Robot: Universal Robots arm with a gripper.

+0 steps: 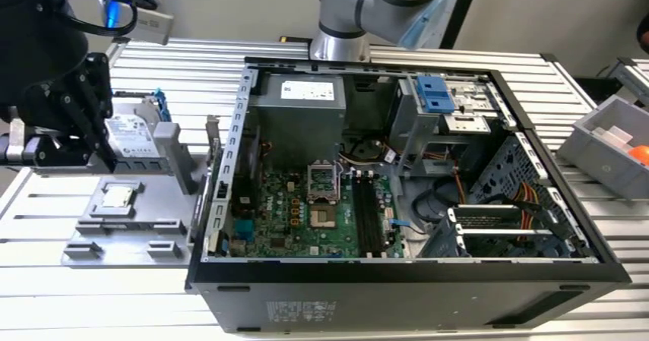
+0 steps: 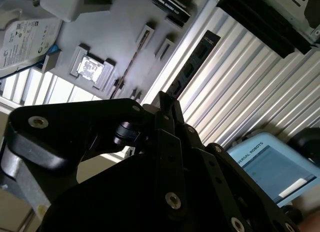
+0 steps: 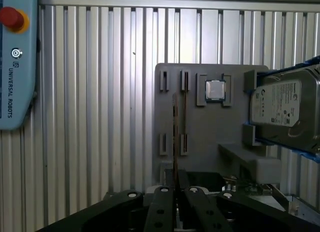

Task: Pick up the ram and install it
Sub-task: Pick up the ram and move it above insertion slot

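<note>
Gripper aloft near gray parts tray, pinched tight on the ram.

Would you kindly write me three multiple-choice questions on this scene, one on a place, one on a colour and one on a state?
1. Where is the chip? A on the grey tray; B on the floor; C in a drawer.
2. What colour is the frame of the drive? A red; B blue; C yellow.
3. How is the claw? A open, empty; B shut on the chip; C shut on the ram.
Key: 1 A, it sits in a recess of the tray. 2 B, blue edging runs along the drive. 3 C, the ram stands pinched in it.
</note>
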